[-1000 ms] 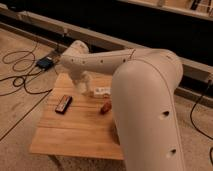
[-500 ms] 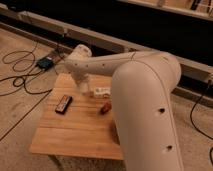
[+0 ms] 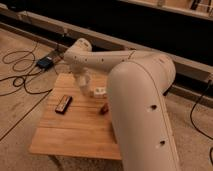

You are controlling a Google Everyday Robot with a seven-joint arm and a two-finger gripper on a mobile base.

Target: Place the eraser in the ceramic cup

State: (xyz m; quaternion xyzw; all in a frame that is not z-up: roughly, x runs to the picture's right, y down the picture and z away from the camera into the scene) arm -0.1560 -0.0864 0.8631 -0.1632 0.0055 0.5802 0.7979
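Observation:
My gripper (image 3: pixel 83 86) hangs from the white arm (image 3: pixel 100 60) over the back middle of the wooden table (image 3: pixel 75 132). It is just left of a white box with a label (image 3: pixel 100 91). I cannot make out the eraser as a separate thing; it may be hidden at the gripper or behind the arm. No ceramic cup shows; the big arm segment (image 3: pixel 142 105) covers the table's right side.
A black remote (image 3: pixel 63 104) lies on the table's left part. A reddish-brown oblong thing (image 3: pixel 104 108) lies beside the arm, in front of the white box. A blue box (image 3: pixel 46 62) and black cables (image 3: pixel 17 62) lie on the floor behind the table.
The arm's wrist joint has shifted slightly. The gripper stays over the table's back middle, by the white box. The things on the table have not moved.

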